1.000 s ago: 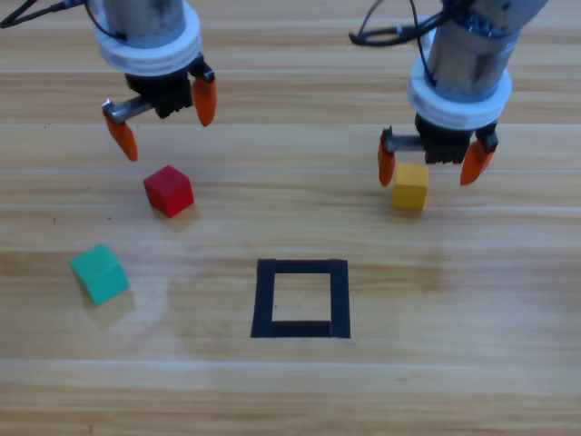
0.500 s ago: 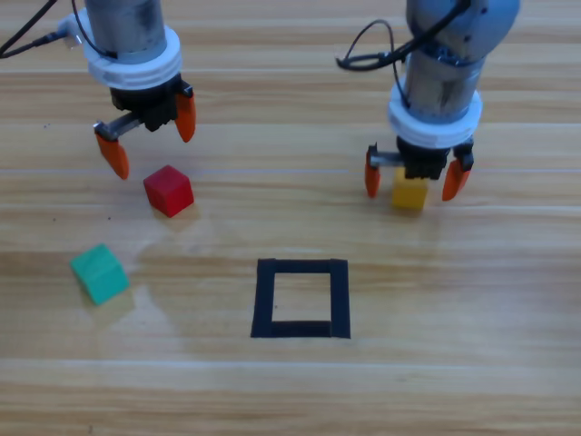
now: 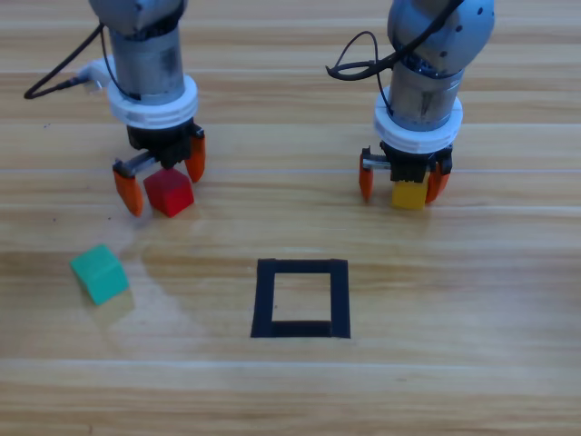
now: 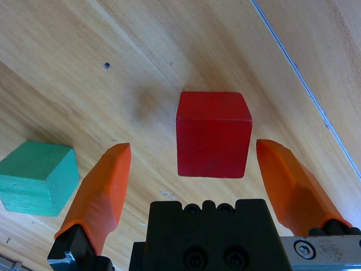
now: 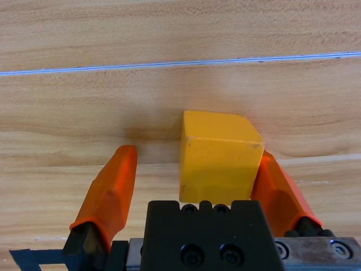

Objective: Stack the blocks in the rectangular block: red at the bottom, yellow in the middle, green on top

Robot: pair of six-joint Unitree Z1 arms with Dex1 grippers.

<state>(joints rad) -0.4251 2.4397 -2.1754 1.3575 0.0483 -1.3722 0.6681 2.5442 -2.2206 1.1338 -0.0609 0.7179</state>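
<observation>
The red cube (image 3: 169, 192) rests on the table at the left, between the spread jaws of my left gripper (image 3: 162, 177), which is open and low around it. The left wrist view shows the red cube (image 4: 213, 134) with a gap on each side inside the left gripper (image 4: 194, 148). My right gripper (image 3: 401, 182) is open, down around the yellow cube (image 3: 408, 194). In the right wrist view the yellow cube (image 5: 220, 158) lies against one jaw of the right gripper (image 5: 196, 155), with a gap to the other. The green cube (image 3: 98, 272) lies at the far left. The black tape square (image 3: 265, 298) holds nothing.
The green cube (image 4: 36, 178) shows just beyond one jaw in the left wrist view. Cables trail from both arms at the back of the wooden table.
Both arms have come down and forward. The left gripper now straddles the red cube. The right gripper's jaws have narrowed around the yellow cube. No cube has moved.
</observation>
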